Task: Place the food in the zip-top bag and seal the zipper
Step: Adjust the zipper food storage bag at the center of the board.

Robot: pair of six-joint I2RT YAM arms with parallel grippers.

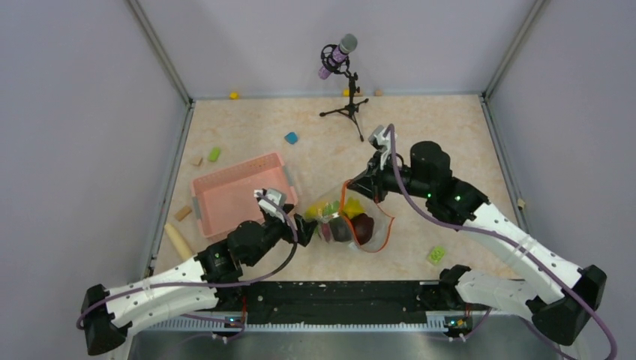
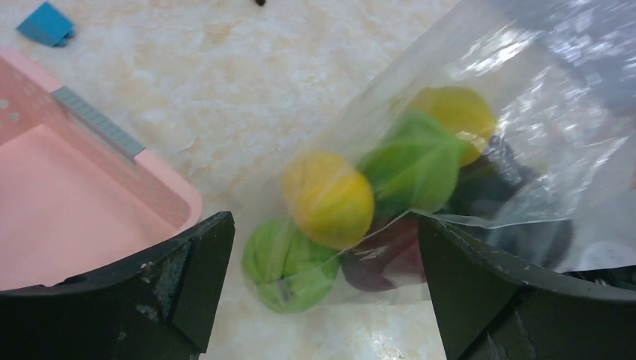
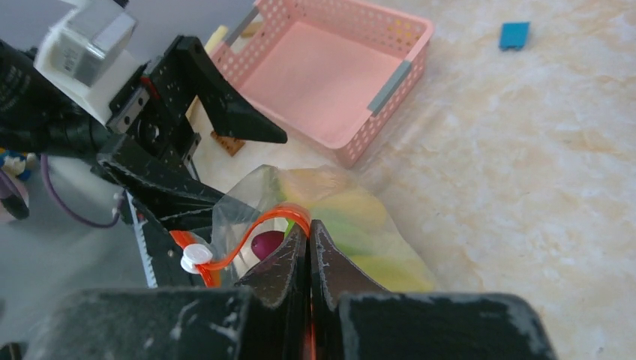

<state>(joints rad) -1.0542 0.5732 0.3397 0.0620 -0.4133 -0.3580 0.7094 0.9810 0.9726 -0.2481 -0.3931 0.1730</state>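
The clear zip-top bag lies between my two grippers with several toy foods inside. The left wrist view shows yellow, green, maroon and dark pieces through the plastic. My left gripper is open, its jaws wide apart on either side of the bag's closed end. My right gripper is shut on the orange-red zipper strip and holds the mouth up. The white slider sits at the strip's left end. The mouth gapes open.
The empty pink basket stands left of the bag. A pale yellow long piece lies beyond the basket's left side. A small green piece lies right of the bag. A microphone on a tripod stands at the back. Small blue and green blocks lie behind the basket.
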